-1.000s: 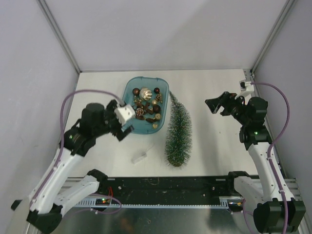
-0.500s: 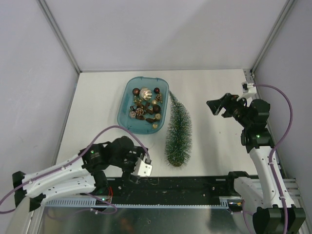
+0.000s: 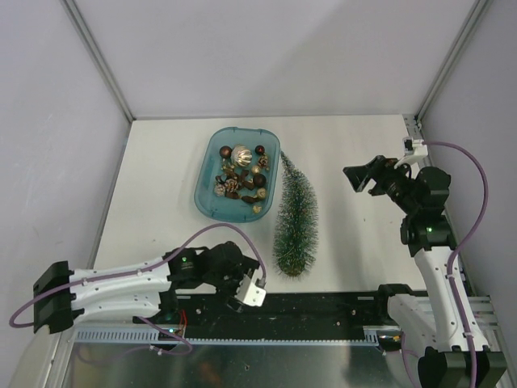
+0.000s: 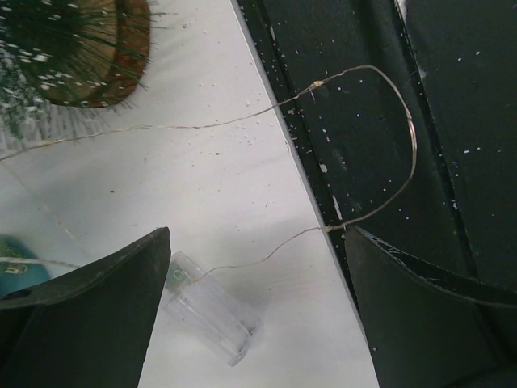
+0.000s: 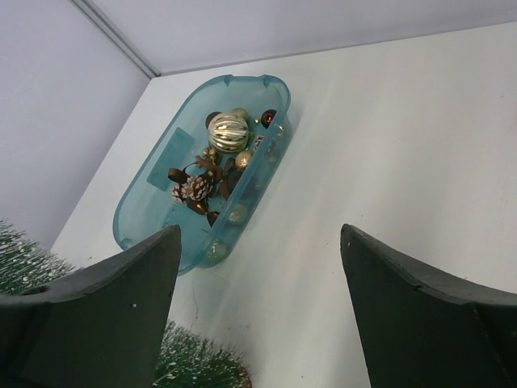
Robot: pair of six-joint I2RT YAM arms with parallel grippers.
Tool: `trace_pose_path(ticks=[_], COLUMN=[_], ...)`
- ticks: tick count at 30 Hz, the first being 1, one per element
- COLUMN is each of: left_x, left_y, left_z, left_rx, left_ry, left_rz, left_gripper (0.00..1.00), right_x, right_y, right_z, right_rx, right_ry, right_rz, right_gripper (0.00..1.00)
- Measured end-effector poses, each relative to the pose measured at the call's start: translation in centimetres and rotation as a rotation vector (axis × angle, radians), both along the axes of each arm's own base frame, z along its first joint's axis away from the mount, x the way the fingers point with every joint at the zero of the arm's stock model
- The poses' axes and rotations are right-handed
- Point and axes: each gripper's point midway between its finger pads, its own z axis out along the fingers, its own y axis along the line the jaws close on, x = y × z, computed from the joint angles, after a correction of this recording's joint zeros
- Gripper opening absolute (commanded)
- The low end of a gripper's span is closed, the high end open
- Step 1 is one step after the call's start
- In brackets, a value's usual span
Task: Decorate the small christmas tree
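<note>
While the tree [image 3: 296, 222] lies on its side on the tabletop [image 3: 161, 162], just right of the tray [image 3: 202, 194], with the ornaments [image 3: 241, 174] all in the tray and none on it, we judge the decorating not yet begun. Our left hand [image 4: 257, 242] hangs wide open and empty over the clear battery box [image 4: 212, 311] of a wire light string [image 4: 404, 121] at the near edge. Our right hand [image 5: 258, 242] hovers open and empty, well right of the tree.

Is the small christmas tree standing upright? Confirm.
No, the small christmas tree lies on its side on the table, right beside the teal tray.
</note>
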Motion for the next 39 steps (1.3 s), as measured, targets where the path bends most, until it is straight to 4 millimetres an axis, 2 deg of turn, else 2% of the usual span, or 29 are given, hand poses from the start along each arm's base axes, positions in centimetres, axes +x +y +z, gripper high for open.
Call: trace_pose_path(ticks=[5,11,15,19,24,28,31,32,35,37,39], left_x=[0.4,1.1,1.3,1.2,0.6,0.6,0.8,0.8,0.8,0.8,0.9], left_y=[-0.3,-0.7,-0.8,-1.0,-1.2,-1.5,-2.1,-2.2,-1.3,0.2,1.8], left_z=[-1.6,-2.1,-2.2,-1.9,-1.2,1.5,6.2,8.4,12.8,13.9,13.8], left_rx=[0.022,0.019,0.013,-0.001,-0.018,-0.038,-0.104,-0.144,-0.224,-0.231,-0.207], left_ry=[-0.023,-0.053,-0.065,-0.069,-0.066,-0.080,-0.104,-0.118,-0.154,-0.181,-0.205], left_rz=[-0.010,0.002,0.010,0.010,0.005,0.001,0.003,0.004,0.015,0.027,0.046], left_gripper=[0.73,0.34,0.17,0.04,0.00,0.00,0.00,0.00,0.00,0.00,0.00], right_x=[0.1,0.1,0.1,0.2,0.3,0.3,0.4,0.4,0.4,0.4,0.4], right_y=[-0.5,-0.8,-0.9,-1.1,-1.4,-1.7,-1.8,-1.9,-2.0,-2.0,-2.1], right_z=[0.1,0.2,0.2,0.2,0.2,0.2,0.2,0.2,0.2,0.2,0.2], right_rx=[0.001,0.007,0.007,0.007,0.007,0.007,0.010,0.012,0.018,0.021,0.023], right_ry=[-0.002,-0.002,-0.004,-0.004,-0.004,-0.004,-0.002,-0.001,0.003,0.007,0.007], right_rz=[-0.015,-0.024,-0.029,-0.033,-0.044,-0.052,-0.059,-0.061,-0.065,-0.067,-0.068], right_gripper=[0.83,0.82,0.81,0.80,0.80,0.79,0.79,0.78,0.78,0.78,0.78])
